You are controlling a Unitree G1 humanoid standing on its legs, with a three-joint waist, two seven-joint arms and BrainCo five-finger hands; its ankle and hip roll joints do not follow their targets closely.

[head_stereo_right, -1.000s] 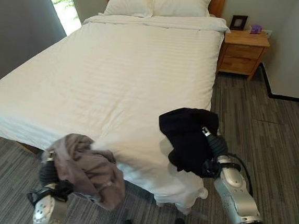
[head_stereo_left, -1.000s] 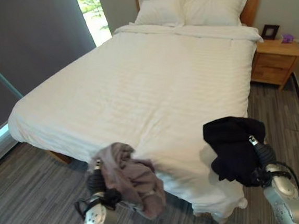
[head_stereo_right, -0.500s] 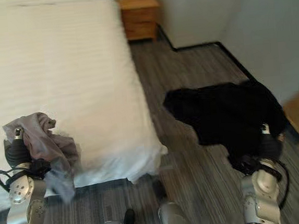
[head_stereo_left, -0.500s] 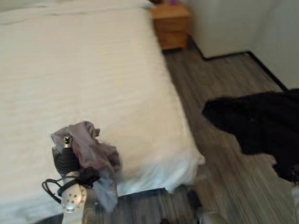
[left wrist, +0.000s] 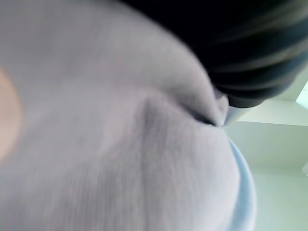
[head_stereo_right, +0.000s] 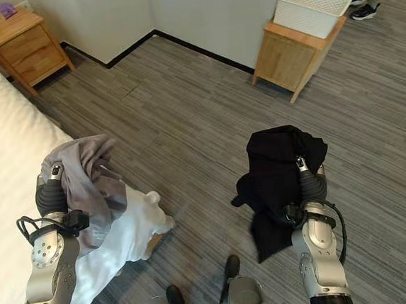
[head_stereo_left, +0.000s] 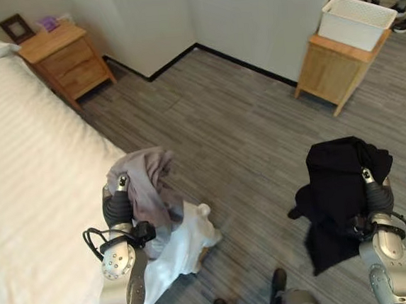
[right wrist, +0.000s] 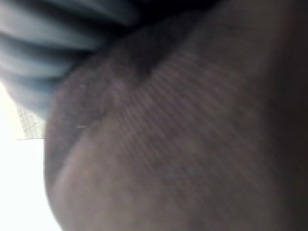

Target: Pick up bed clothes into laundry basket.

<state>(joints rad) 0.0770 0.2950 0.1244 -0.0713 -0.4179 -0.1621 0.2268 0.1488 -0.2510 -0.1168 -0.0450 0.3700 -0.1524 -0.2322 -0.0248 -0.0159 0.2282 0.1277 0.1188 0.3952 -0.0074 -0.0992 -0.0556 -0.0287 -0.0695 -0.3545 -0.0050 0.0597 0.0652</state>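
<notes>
Draping over the left hand [head_stereo_left: 121, 191] is a grey garment [head_stereo_left: 146, 182], raised beside the bed [head_stereo_left: 21, 182]; its fingers are clenched on the cloth. The right hand [head_stereo_left: 371, 183] is likewise clenched on a black garment [head_stereo_left: 337, 183] hanging above the floor [head_stereo_left: 222, 122]. A white laundry basket [head_stereo_left: 351, 19] sits on a wooden counter [head_stereo_left: 327, 70] well apart.

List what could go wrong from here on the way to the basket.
The black garment hangs low from the right hand; its trailing end might snag the legs or drag on the floor. The grey garment drapes over the left hand and could slip off. The white slatted laundry basket sits high on a wooden stand, so a drop might miss.
</notes>
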